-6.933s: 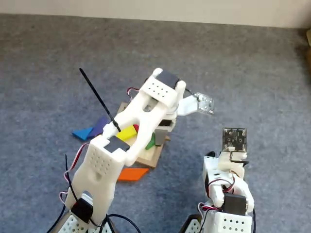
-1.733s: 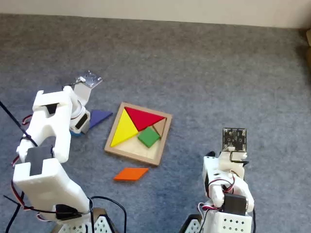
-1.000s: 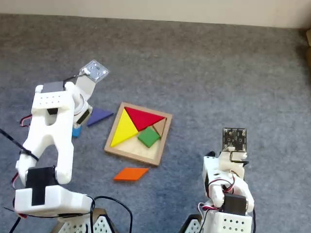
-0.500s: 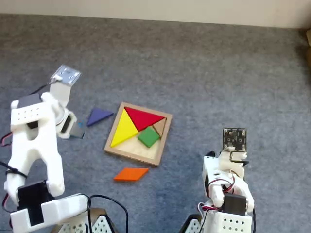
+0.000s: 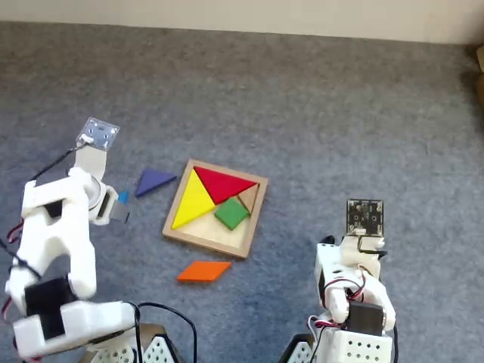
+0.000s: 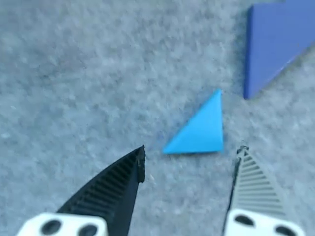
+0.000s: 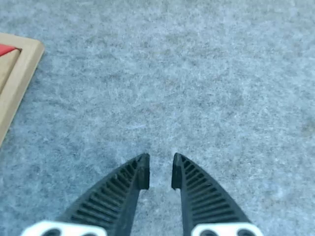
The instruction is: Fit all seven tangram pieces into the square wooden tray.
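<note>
The square wooden tray (image 5: 243, 243) lies mid-table and holds a yellow triangle (image 5: 193, 203), a red triangle (image 5: 224, 184), a green square (image 5: 231, 213) and a small brown triangle (image 5: 247, 198). Left of the tray lies a purple triangle (image 5: 155, 181) (image 6: 278, 37). An orange parallelogram (image 5: 204, 270) lies in front of the tray. My left gripper (image 6: 192, 152) (image 5: 115, 206) hangs open just above the carpet, with a small light blue triangle (image 6: 199, 132) (image 5: 122, 197) just beyond its tips. My right gripper (image 7: 160, 172) is partly open over bare carpet, right of the tray's corner (image 7: 17, 73).
Grey carpet covers the table all around. The right arm (image 5: 352, 280) sits folded at the front right, well away from the tray. The left arm's body (image 5: 57, 242) stands at the front left.
The left arm has swung from over the tray to the left and come down over the light blue triangle. The right arm has not moved.
</note>
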Action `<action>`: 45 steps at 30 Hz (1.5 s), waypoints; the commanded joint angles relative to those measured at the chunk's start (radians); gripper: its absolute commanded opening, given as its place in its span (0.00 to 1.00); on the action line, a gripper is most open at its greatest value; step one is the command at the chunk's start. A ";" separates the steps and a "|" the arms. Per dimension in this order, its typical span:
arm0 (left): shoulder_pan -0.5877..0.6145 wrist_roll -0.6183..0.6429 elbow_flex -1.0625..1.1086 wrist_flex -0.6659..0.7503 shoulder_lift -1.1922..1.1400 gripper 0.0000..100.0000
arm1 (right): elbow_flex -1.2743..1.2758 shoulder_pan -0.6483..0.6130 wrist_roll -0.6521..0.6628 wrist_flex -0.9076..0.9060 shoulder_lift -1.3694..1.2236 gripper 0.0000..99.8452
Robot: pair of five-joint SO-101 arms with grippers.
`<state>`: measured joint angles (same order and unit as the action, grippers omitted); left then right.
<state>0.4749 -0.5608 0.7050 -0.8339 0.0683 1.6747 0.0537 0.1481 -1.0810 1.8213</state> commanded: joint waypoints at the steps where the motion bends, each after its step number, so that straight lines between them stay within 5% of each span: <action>1: -0.016 -0.018 -0.139 0.014 -0.133 0.28 | 0.119 0.010 0.002 -0.001 0.008 0.09; 16: -0.058 -0.175 -0.308 -0.005 -0.346 0.15 | 0.119 0.010 0.002 -0.001 0.008 0.09; 41: -0.186 -0.218 -0.707 -0.601 -0.343 0.12 | 0.119 0.010 0.002 -0.001 0.008 0.09; 45: -0.216 -0.330 -0.777 -0.655 -0.343 0.12 | 0.119 0.010 0.002 -0.001 0.008 0.09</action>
<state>0.2984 -0.8324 0.0130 -1.4400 -0.2816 1.6747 0.0537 0.1481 -1.0810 1.8213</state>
